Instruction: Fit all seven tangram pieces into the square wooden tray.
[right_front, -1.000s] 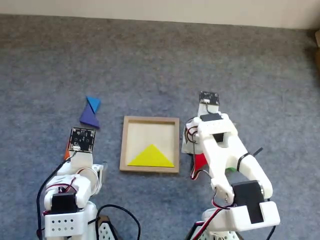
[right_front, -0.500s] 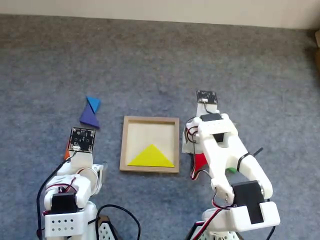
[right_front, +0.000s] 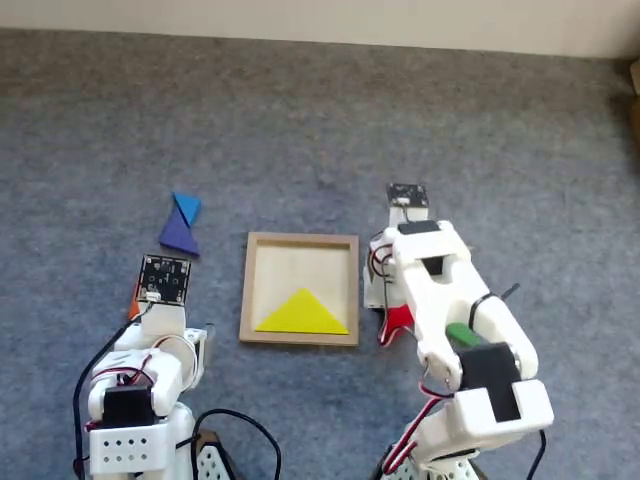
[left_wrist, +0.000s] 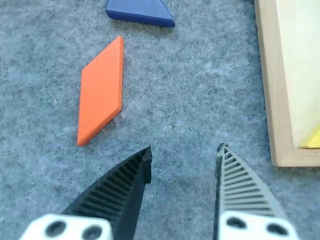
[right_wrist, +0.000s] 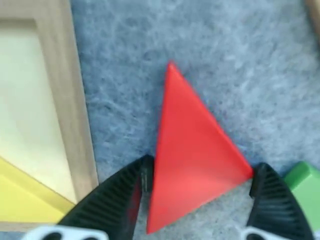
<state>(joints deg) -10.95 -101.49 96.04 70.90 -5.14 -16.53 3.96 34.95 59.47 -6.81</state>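
The square wooden tray (right_front: 300, 241) lies mid-table with a yellow triangle (right_front: 302, 313) in its near half. Right of it a red triangle (right_front: 397, 321) lies flat on the carpet. My right gripper (right_wrist: 202, 170) is open low over this red triangle (right_wrist: 192, 150), one finger on each side, close to its edges. A green piece (right_wrist: 305, 180) sits just beyond one finger. My left gripper (left_wrist: 182, 152) is open over bare carpet, between the orange parallelogram (left_wrist: 101, 90) and the tray's edge (left_wrist: 272, 90). A dark blue piece (left_wrist: 141, 10) lies farther ahead.
A light blue triangle (right_front: 186, 207) and the dark blue piece (right_front: 179, 238) touch tip to tip left of the tray. Grey carpet stretches open behind the tray. The right arm's body covers the ground to the tray's right.
The right arm has leaned forward and shifted slightly toward the tray, its wrist moving a little farther from the base. The left arm and all pieces kept still.
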